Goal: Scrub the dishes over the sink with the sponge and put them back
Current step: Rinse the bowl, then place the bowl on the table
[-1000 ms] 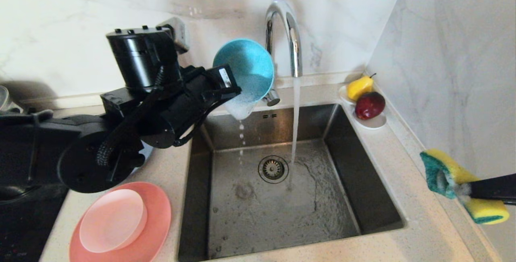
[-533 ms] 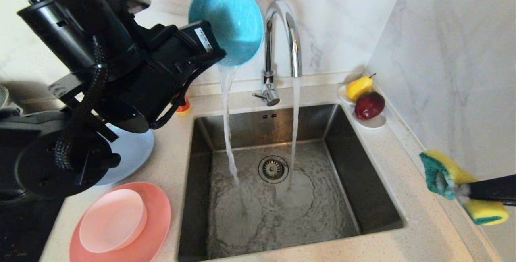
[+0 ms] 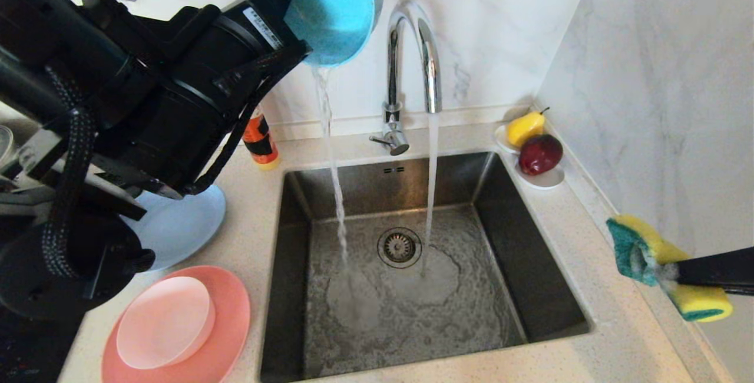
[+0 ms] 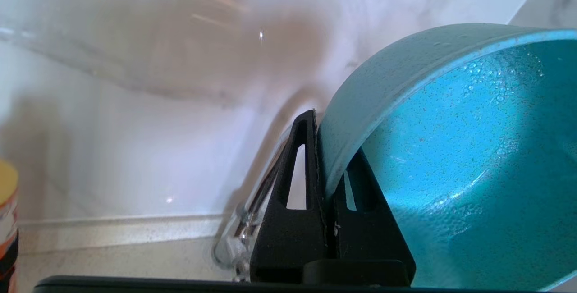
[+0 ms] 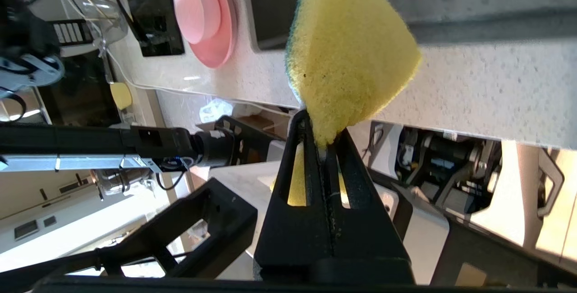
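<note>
My left gripper point(image 3: 301, 48) is shut on the rim of the teal bowl point(image 3: 321, 6), one finger inside the wall and one outside point(image 4: 322, 135). The bowl point(image 4: 451, 148) is held high at the back left of the sink point(image 3: 530, 253) and tipped, and water streams from its low edge into the basin. My right gripper point(image 3: 671, 274) is over the counter right of the sink, shut on the yellow and green sponge point(image 3: 648, 247), which bulges past the jaws point(image 5: 351, 49). On the left counter the pale pink bowl point(image 3: 165, 321) rests on the salmon plate point(image 3: 230, 324), with the grey-blue plate point(image 3: 188, 224) behind.
The chrome faucet point(image 3: 412, 47) runs a stream into the basin near the drain strainer point(image 3: 399, 246). An orange detergent bottle point(image 3: 259, 141) stands at the back left corner. A white dish point(image 3: 548, 180) with a pear and an apple sits at the back right, by the marble side wall.
My left arm has lifted the bowl well up and tipped it further. The drips from its rim have become a steady stream. The right gripper with the sponge has barely moved.
</note>
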You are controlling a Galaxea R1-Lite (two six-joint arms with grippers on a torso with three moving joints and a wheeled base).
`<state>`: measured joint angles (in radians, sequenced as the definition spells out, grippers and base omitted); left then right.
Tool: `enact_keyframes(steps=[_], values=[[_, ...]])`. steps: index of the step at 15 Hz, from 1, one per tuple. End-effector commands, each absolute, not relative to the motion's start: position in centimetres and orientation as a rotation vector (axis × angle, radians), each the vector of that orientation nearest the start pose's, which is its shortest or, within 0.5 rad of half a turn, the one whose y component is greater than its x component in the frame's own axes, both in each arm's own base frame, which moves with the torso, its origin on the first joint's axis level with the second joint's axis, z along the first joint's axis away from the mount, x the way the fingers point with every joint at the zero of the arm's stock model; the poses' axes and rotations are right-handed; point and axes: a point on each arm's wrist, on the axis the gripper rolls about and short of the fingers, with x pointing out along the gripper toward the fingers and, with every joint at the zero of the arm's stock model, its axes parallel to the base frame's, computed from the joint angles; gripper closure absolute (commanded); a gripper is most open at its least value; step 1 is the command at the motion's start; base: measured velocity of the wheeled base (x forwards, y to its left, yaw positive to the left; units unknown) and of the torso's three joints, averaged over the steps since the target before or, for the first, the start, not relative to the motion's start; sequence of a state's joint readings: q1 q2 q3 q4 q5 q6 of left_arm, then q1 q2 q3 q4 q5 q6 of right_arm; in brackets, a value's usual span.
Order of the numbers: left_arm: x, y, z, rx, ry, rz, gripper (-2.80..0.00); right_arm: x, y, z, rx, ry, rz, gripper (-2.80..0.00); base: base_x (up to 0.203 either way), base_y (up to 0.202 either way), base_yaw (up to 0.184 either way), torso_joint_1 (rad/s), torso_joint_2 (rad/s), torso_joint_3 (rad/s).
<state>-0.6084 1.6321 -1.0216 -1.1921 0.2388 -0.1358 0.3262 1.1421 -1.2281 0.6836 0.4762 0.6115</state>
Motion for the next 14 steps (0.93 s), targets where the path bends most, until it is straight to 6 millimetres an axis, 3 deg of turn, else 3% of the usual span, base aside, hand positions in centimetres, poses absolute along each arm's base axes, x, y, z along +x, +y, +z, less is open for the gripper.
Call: enact_keyframes(steps=[1,4,7,11,14], values=[[24.0,-16.1,31.5,-0.372,-0.509,-0.394,0.0,11.7,5.0,30.6,0.61,0.84,0.566,0.0,0.0,0.0,0.0,0.0,0.0,0.0],[24.4,-15.7,31.2,-0.348,-0.479,-0.374,0.0,11.5,5.0,30.7,0.61,0.836,0.568,0.0,0.0,0.0,0.0,0.0,0.0,0.0],[25.8,-14.5,29.4,-0.23,-0.214,-0.298,0.0,11.2,4.9,30.8,0.609,0.826,0.569,0.0,0.0,0.0,0.0,0.0,0.0,0.0],[26.6,-11.1,28.4,-0.141,0.222,-0.166,0.0,11.3,4.7,30.4,0.613,0.829,0.553,0.0,0.0,0.0,0.0,0.0,0.0,0.0],[26.6,-8.0,30.8,-0.236,0.473,-0.022,0.0,11.5,4.8,30.0,0.612,0.845,0.544,0.0,0.0,0.0,0.0,0.0,0.0,0.0]])
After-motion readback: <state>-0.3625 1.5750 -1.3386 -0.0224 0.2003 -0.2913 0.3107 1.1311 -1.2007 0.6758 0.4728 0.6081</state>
